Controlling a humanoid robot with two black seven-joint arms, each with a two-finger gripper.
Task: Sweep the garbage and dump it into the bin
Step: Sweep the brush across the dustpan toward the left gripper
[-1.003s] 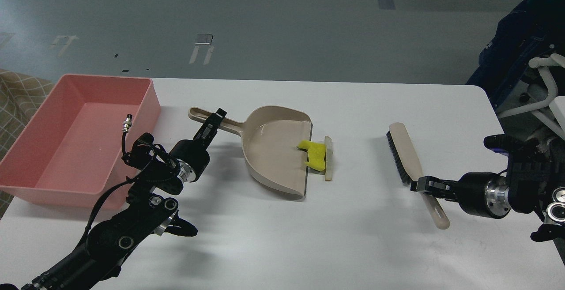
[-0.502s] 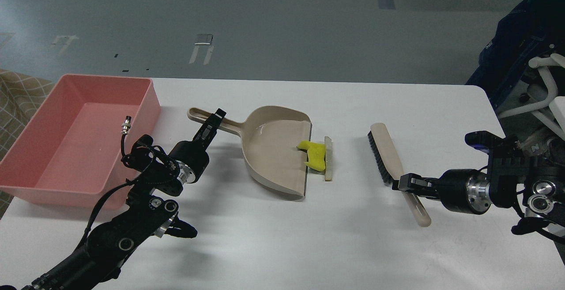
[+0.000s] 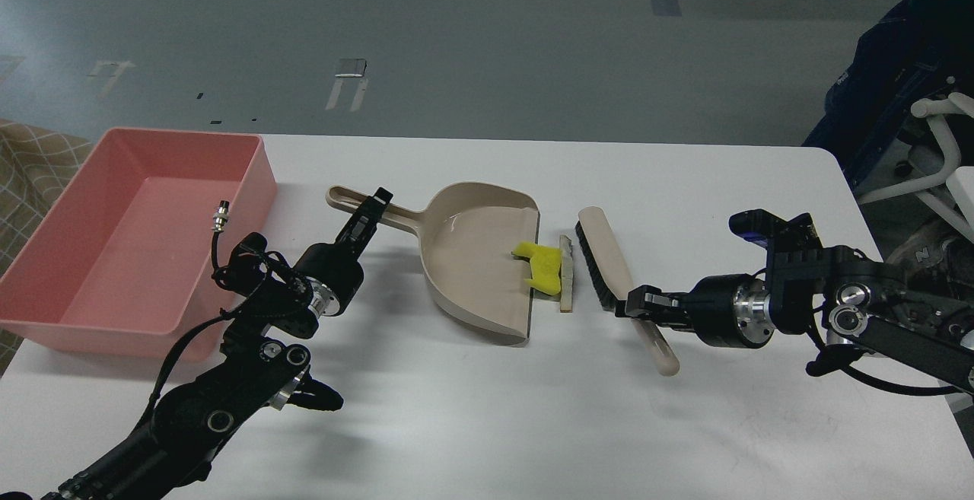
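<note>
The beige dustpan [image 3: 472, 256] lies mid-table, mouth to the right. The yellow chunk [image 3: 542, 266] straddles its lip. The pale strip [image 3: 565, 272] lies on the table just right of the lip. My left gripper [image 3: 370, 214] is shut on the dustpan handle [image 3: 358, 203]. My right gripper [image 3: 638, 307] is shut on the handle of the beige brush [image 3: 609, 260], whose black bristles [image 3: 590, 265] stand just right of the strip. The salmon-pink bin [image 3: 141, 237] sits at the far left and shows nothing inside.
The white table's [image 3: 487, 424] right edge lies beyond my right arm. White chair legs [image 3: 940, 150] and a dark-clothed figure [image 3: 886, 81] stand off the table at the right. A checked fabric [image 3: 30, 165] shows behind the bin.
My right gripper has carried the brush leftward across the table, from well right of the dustpan to just beside the pale strip. The left gripper, dustpan and scraps have not moved.
</note>
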